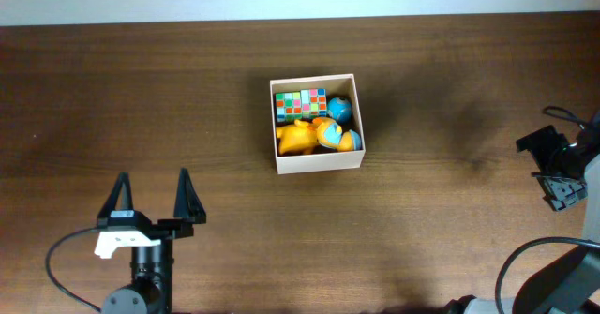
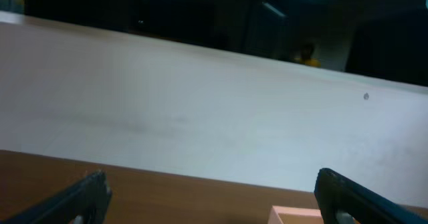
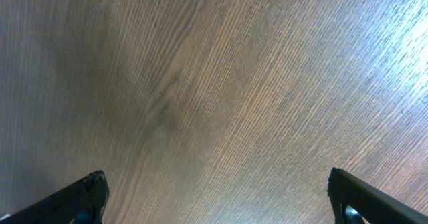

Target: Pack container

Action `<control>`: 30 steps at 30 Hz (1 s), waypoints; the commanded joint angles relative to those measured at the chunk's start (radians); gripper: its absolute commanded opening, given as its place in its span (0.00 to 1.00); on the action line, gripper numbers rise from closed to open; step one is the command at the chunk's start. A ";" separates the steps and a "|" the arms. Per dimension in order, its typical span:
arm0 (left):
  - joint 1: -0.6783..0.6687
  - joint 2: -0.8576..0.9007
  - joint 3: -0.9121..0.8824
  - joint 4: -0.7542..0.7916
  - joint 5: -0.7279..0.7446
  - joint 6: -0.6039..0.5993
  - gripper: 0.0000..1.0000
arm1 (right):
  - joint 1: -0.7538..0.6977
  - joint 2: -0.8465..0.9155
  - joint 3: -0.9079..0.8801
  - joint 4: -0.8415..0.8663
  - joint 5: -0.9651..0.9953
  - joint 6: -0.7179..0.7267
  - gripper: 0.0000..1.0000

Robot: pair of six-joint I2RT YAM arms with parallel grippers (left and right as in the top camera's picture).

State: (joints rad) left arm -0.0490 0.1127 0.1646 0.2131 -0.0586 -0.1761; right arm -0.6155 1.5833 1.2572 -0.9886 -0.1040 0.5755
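Observation:
The container (image 1: 319, 160), a square cream-walled box, sits mid-table in the overhead view. Inside lie a multicoloured cube (image 1: 300, 103), a blue ball (image 1: 339, 109) and an orange-yellow toy (image 1: 302, 138). My left gripper (image 1: 153, 190) is open near the front left of the table, well short of the box, its jaws pointing toward the far edge. In the left wrist view the left gripper (image 2: 210, 187) holds nothing, and a corner of the container (image 2: 294, 214) shows low at the right. My right gripper (image 1: 549, 169) is at the far right edge; the right wrist view shows the right gripper (image 3: 217, 187) open over bare wood.
The table (image 1: 141, 89) is dark brown wood. A pale wall band (image 2: 200, 110) runs beyond its far edge. A black cable (image 1: 66, 258) loops beside the left arm base, and another cable (image 1: 525, 253) curves at the right arm base.

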 commanded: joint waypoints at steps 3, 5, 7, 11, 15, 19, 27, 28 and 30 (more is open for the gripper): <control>0.006 -0.094 -0.095 0.011 0.038 0.013 0.99 | 0.001 0.002 -0.002 0.001 -0.001 -0.003 0.99; 0.006 -0.108 -0.120 0.011 0.037 0.013 0.99 | 0.001 0.002 -0.002 0.001 -0.001 -0.002 0.99; 0.006 -0.108 -0.137 0.008 0.037 0.014 0.99 | 0.001 0.002 -0.002 0.001 -0.001 -0.003 0.99; 0.006 -0.108 -0.151 -0.061 0.037 0.014 0.99 | 0.001 0.002 -0.002 0.001 -0.001 -0.002 0.99; 0.006 -0.108 -0.151 -0.137 0.038 0.061 0.99 | 0.001 0.002 -0.002 0.001 -0.001 -0.003 0.99; 0.006 -0.108 -0.151 -0.225 0.038 0.080 0.99 | 0.001 0.002 -0.002 0.001 -0.001 -0.002 0.99; 0.005 -0.108 -0.151 -0.304 0.041 0.170 0.99 | 0.001 0.002 -0.002 0.001 -0.001 -0.002 0.99; 0.006 -0.108 -0.151 -0.304 0.040 0.173 0.99 | 0.001 0.002 -0.002 0.001 -0.001 -0.003 0.99; 0.006 -0.108 -0.151 -0.304 0.042 0.173 0.99 | 0.001 0.002 -0.002 0.001 -0.001 -0.002 0.99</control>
State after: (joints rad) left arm -0.0490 0.0147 0.0166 -0.0872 -0.0322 -0.0502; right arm -0.6155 1.5833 1.2572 -0.9882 -0.1040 0.5751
